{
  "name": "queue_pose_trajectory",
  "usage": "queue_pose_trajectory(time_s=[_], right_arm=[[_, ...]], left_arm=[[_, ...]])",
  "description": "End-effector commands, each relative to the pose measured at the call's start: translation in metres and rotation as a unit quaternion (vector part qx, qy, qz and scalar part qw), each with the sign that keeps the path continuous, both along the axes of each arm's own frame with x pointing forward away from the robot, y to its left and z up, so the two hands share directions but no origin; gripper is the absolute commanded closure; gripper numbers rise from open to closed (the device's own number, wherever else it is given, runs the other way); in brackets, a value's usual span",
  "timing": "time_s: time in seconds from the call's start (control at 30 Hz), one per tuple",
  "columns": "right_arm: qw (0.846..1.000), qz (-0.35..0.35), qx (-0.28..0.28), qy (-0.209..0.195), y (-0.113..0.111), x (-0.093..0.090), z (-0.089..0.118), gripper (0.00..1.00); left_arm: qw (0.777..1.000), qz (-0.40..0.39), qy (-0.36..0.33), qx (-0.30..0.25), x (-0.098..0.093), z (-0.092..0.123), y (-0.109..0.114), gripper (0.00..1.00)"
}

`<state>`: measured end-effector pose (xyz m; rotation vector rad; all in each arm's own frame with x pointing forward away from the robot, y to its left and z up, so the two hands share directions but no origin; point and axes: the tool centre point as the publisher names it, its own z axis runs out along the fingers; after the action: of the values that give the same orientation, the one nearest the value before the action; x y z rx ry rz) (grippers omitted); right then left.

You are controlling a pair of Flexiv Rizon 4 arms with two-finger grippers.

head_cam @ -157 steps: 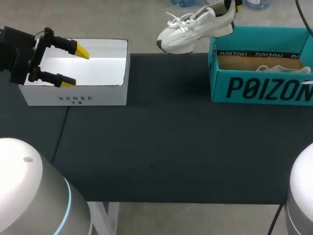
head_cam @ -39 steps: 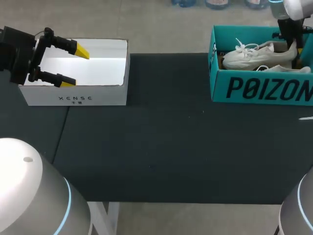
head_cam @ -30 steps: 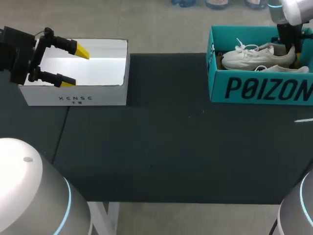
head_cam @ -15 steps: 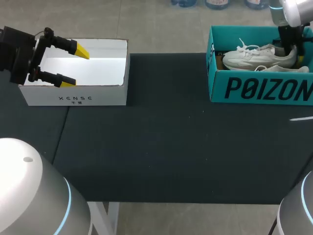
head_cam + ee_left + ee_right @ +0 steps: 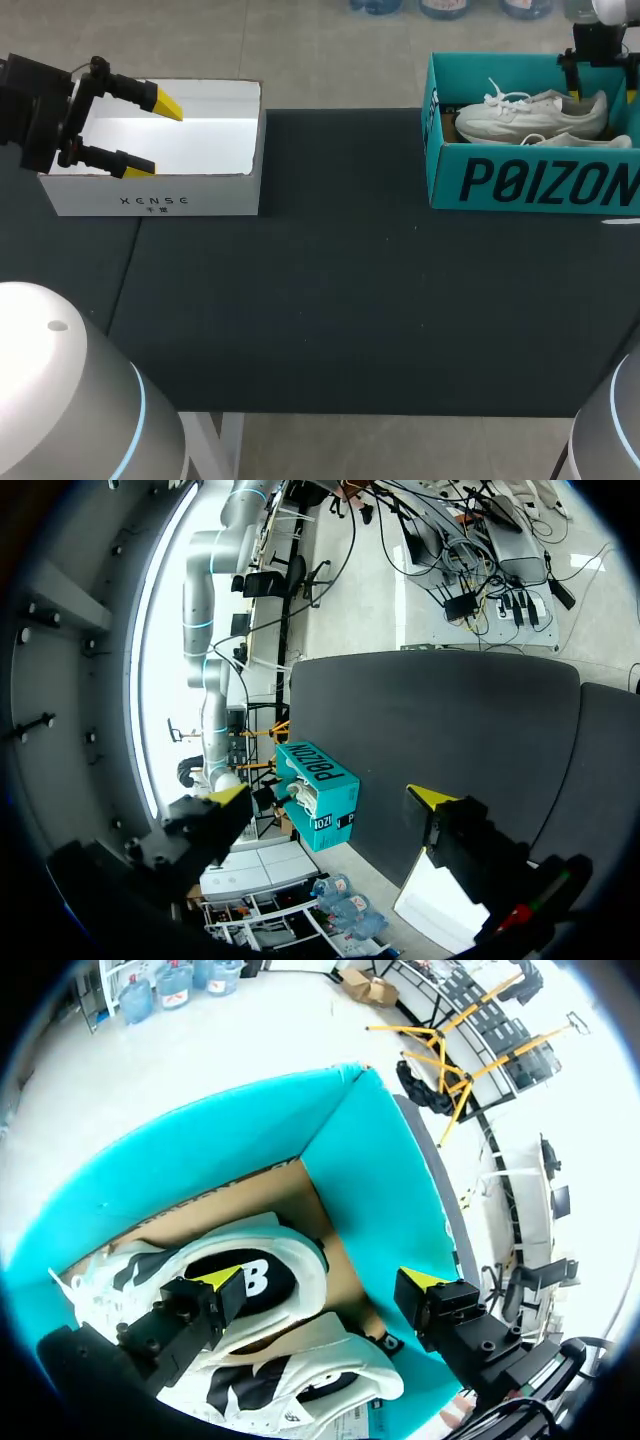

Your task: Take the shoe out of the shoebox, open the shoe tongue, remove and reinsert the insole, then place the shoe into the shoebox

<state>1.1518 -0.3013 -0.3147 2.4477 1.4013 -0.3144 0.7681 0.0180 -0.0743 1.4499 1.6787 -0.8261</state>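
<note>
Directly beneath the wide-open right tool (image 5: 325,1280): white shoe (image 5: 285,1250) inside teal shoebox (image 5: 370,1170).

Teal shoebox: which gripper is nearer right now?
Right. The right gripper hangs open just above the shoebox, over the heel end of the shoe inside. The left gripper is far across the table, open over the white box.

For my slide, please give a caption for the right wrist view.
Open right gripper hovers over two white shoes lying in the teal shoebox.
</note>
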Motion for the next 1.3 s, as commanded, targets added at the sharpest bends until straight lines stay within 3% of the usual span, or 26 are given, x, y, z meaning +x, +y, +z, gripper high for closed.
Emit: queue_pose_trajectory(time_s=[0.03, 0.1, 0.7, 0.77, 0.93, 1.1, 1.2, 1.3], right_arm=[[0.999, 0.013, 0.028, -0.017, 0.002, -0.024, 0.033, 0.0], [0.999, 0.018, 0.038, -0.008, 0.004, -0.029, 0.043, 0.0], [0.999, 0.026, 0.038, -0.013, 0.006, -0.033, 0.047, 0.0], [0.998, 0.031, 0.047, -0.019, 0.008, -0.04, 0.051, 0.0], [0.998, 0.032, 0.057, -0.023, 0.014, -0.06, 0.055, 0.0], [0.998, 0.024, 0.06, -0.016, 0.018, -0.07, 0.053, 0.0], [0.998, 0.018, 0.062, -0.013, 0.019, -0.075, 0.051, 0.0], [0.998, 0.014, 0.06, -0.009, 0.02, -0.081, 0.049, 0.0]], left_arm=[[1.0, -0.001, 0.0, 0.001, 0.001, 0.0, 0.0, 0.0], [1.0, -0.001, 0.0, 0.001, 0.001, 0.0, 0.0, 0.0], [1.0, -0.001, 0.0, 0.001, 0.001, 0.0, 0.0, 0.0], [0.999, -0.013, 0.041, 0.014, 0.006, 0.011, -0.007, 0.0], [0.987, 0.109, 0.094, 0.076, 0.019, 0.017, -0.022, 0.0], [0.961, 0.224, 0.114, 0.114, 0.024, 0.018, -0.022, 0.0], [0.934, 0.337, 0.079, 0.083, 0.033, 0.015, -0.017, 0.0], [0.934, 0.337, 0.079, 0.083, 0.033, 0.015, -0.017, 0.0]])
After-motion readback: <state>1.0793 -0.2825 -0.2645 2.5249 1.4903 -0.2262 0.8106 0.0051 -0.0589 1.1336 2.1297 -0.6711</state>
